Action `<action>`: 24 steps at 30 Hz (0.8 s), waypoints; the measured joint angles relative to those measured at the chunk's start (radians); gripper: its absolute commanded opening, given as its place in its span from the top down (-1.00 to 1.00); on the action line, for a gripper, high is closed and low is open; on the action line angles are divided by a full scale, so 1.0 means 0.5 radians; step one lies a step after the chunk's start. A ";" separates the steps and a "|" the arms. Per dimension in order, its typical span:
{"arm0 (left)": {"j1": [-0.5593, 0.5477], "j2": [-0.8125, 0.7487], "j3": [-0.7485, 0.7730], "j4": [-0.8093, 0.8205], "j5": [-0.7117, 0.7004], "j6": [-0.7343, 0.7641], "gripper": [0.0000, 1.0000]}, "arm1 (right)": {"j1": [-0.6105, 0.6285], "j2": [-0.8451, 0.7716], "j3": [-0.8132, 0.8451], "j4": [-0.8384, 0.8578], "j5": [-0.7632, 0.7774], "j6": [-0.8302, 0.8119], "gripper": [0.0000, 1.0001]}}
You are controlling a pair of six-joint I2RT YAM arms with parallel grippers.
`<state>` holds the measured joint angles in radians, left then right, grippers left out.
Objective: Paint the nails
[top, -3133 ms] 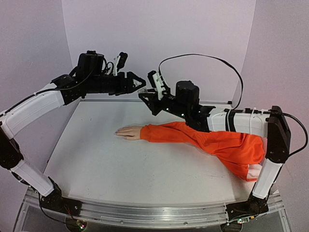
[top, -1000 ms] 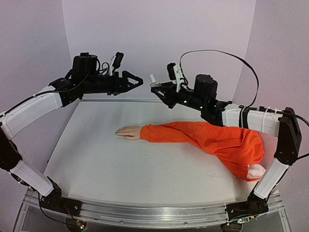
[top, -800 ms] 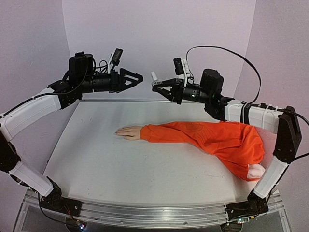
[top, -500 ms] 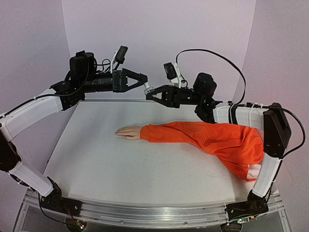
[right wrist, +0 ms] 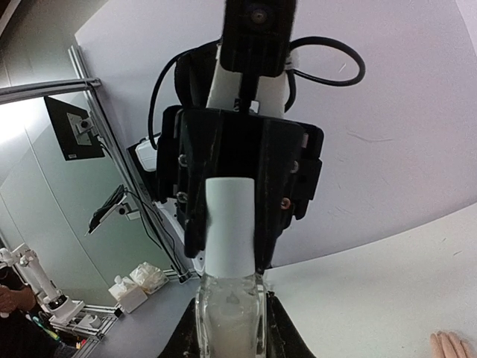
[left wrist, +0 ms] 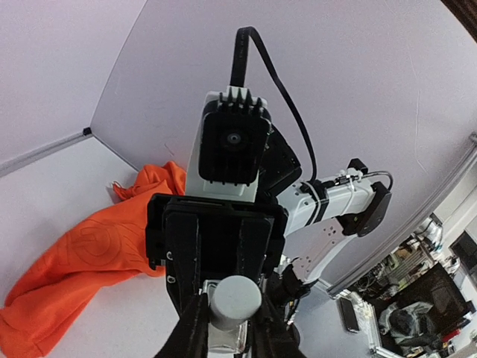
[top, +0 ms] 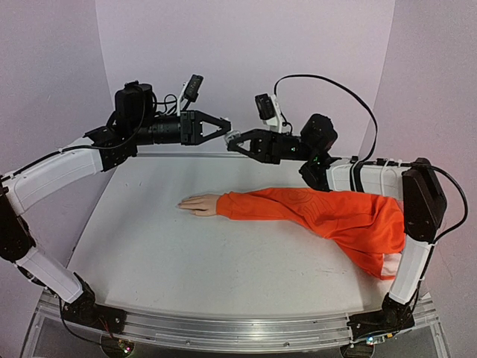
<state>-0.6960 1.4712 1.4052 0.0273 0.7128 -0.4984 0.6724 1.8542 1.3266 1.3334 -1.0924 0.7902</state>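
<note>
Above the tabletop (top: 186, 253), the right gripper (top: 235, 142) jaws clamp a clear bottle (right wrist: 227, 317). The left gripper (top: 224, 133) jaws grip its white cap (right wrist: 229, 227).

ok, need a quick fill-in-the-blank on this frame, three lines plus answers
1. The right end effector holds a bottle ____ the table.
2. The left end effector grips the bottle's ____.
3. The mannequin hand sticks out of an ____ sleeve.
Missing words: above; cap; orange.
</note>
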 measured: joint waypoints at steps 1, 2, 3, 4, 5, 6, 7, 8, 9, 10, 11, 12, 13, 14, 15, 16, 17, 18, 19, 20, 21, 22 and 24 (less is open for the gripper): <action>0.000 0.000 0.001 0.002 -0.009 0.019 0.85 | 0.000 0.000 0.000 -0.006 0.009 -0.003 1.00; 0.000 0.000 0.001 0.000 -0.027 0.013 0.91 | 0.000 0.000 -0.001 -0.021 0.024 -0.014 1.00; 0.000 0.001 0.001 -0.002 -0.049 0.033 0.95 | -0.001 -0.001 -0.001 -0.056 0.043 -0.039 1.00; 0.001 0.005 0.001 -0.005 -0.076 0.048 0.99 | -0.001 -0.002 -0.001 -0.099 0.076 -0.082 1.00; 0.003 0.008 0.001 -0.020 -0.108 0.060 1.00 | -0.001 -0.006 -0.001 -0.162 0.117 -0.147 1.00; 0.007 0.012 0.001 -0.049 -0.147 0.055 1.00 | 0.000 -0.018 -0.001 -0.253 0.176 -0.239 1.00; 0.010 0.016 0.000 -0.068 -0.188 0.053 1.00 | 0.002 -0.033 -0.002 -0.349 0.248 -0.336 1.00; 0.015 0.019 0.000 -0.084 -0.234 0.049 1.00 | 0.011 -0.059 -0.003 -0.466 0.356 -0.451 1.00; 0.019 0.023 0.000 -0.093 -0.294 0.043 1.00 | 0.040 -0.095 -0.009 -0.597 0.519 -0.578 1.00; 0.024 0.027 0.000 -0.095 -0.349 0.042 1.00 | 0.099 -0.141 -0.021 -0.724 0.771 -0.711 1.00; 0.029 0.031 0.000 -0.095 -0.423 0.037 1.00 | 0.165 -0.182 -0.031 -0.822 1.046 -0.827 1.00; 0.034 0.034 0.001 -0.096 -0.475 0.033 1.00 | 0.275 -0.236 -0.061 -0.905 1.463 -0.973 1.00; 0.034 0.034 0.001 -0.114 -0.506 0.032 1.00 | 0.388 -0.272 -0.098 -0.936 1.874 -1.112 1.00; 0.025 0.030 0.002 -0.149 -0.525 0.031 1.00 | 0.514 -0.291 -0.134 -0.940 2.288 -1.254 1.00; 0.011 0.027 0.003 -0.185 -0.548 0.031 1.00 | 0.578 -0.294 -0.147 -0.938 2.504 -1.342 1.00; -0.002 0.028 0.005 -0.212 -0.569 0.029 1.00 | 0.632 -0.293 -0.154 -0.948 2.699 -1.438 1.00; -0.014 0.036 0.006 -0.230 -0.599 0.022 0.94 | 0.663 -0.289 -0.156 -0.967 2.827 -1.518 1.00; -0.026 0.048 0.020 -0.262 -0.622 0.018 0.82 | 0.679 -0.289 -0.158 -0.985 2.901 -1.583 1.00; -0.031 0.058 0.031 -0.278 -0.631 0.014 0.64 | 0.683 -0.288 -0.158 -0.995 2.924 -1.628 1.00; -0.032 0.063 0.041 -0.288 -0.638 0.010 0.43 | 0.681 -0.288 -0.158 -0.998 2.931 -1.689 1.00; -0.034 0.066 0.047 -0.296 -0.642 0.013 0.26 | 0.677 -0.288 -0.158 -0.999 2.921 -1.720 1.00; -0.033 0.066 0.055 -0.316 -0.642 0.006 0.06 | 0.667 -0.288 -0.159 -0.997 2.884 -1.746 1.00; -0.033 0.063 0.058 -0.349 -0.631 0.004 -0.25 | 0.619 -0.290 -0.163 -0.991 2.765 -1.759 1.00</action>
<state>-0.7124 1.5024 1.4342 -0.1471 0.3973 -0.4965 0.9817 1.7092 1.2453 0.8379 0.2901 -0.0891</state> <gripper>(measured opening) 0.424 0.212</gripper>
